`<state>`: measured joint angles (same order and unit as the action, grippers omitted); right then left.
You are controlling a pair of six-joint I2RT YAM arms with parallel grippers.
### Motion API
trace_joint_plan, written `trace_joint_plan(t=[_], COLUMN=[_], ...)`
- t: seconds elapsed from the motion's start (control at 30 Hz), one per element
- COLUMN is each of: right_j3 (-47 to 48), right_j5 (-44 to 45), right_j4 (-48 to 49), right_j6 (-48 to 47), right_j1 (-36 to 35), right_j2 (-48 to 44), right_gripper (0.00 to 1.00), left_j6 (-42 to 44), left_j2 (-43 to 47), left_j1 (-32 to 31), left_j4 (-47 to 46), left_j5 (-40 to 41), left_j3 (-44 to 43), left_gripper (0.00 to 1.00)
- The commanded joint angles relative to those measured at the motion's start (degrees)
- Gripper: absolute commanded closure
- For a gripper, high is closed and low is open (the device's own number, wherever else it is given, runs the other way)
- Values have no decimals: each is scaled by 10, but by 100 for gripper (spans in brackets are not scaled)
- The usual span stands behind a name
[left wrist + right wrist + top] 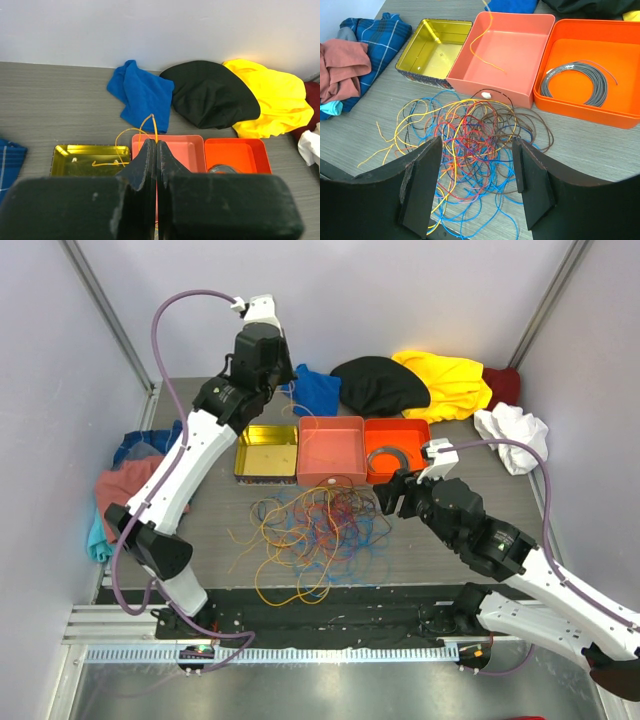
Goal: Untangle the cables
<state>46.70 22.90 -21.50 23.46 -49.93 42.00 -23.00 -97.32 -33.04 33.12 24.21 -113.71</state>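
Dangling from the shut left gripper (156, 146), a thin orange wire (154, 127) is held over the salmon plastic tray (185, 147); release seems called for next, the right gripper (476, 160) gaping above the multicoloured wire tangle (470, 125).

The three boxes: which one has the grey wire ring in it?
The bright orange box at the row's right end. A grey coiled ring lies on its floor; the pink box and gold tin have none.
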Motion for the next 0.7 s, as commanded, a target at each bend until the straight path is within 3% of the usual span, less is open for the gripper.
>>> trace_joint_plan(t=[0.0,0.13,0.4,0.67], right_j3=[-6,-7,-18,-21], right_j5=[9,8,16,22], right_j4=[16,16,15,10], right_j6=[-9,-5,-3,-6], right_j1=[-3,-3,-3,-3], right_j2=[-1,-3,-11,-17], right_gripper=[34,34,34,34], left_j6=[2,-14,-92,-102], left_j2=[29,26,-8,-71], left_j1=[8,8,5,-3], left_j4=[-28,-41,-84,-98], left_j5=[-8,-39,-179,-173], left_j3=[12,20,63,134], left_gripper=[100,100,100,100])
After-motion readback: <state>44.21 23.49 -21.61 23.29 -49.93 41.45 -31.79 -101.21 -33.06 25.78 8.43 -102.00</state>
